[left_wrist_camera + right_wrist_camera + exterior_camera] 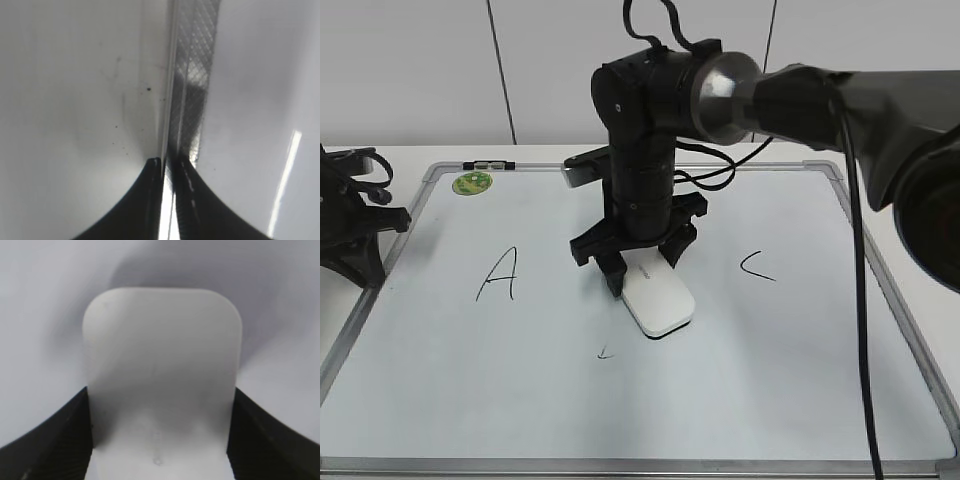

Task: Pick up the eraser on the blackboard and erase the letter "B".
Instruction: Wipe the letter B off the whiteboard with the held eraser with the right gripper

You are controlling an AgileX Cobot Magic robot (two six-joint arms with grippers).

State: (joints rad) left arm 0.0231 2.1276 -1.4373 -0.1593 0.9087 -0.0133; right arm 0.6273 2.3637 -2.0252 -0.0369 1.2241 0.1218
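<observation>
While the right end effector [642,268] grips the eraser [658,298] on the blackboard [800,380], the left end effector [167,167] (parked aside) is clenched.

Smooth white plastic eraser [659,300] on the glossy pale blackboard [800,380] with its silver metal frame.

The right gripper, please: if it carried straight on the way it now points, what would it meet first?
The right gripper points down and holds the eraser between its fingers. The eraser's underside seems already on the blackboard, so the board comes first, though contact is hard to judge.
</observation>
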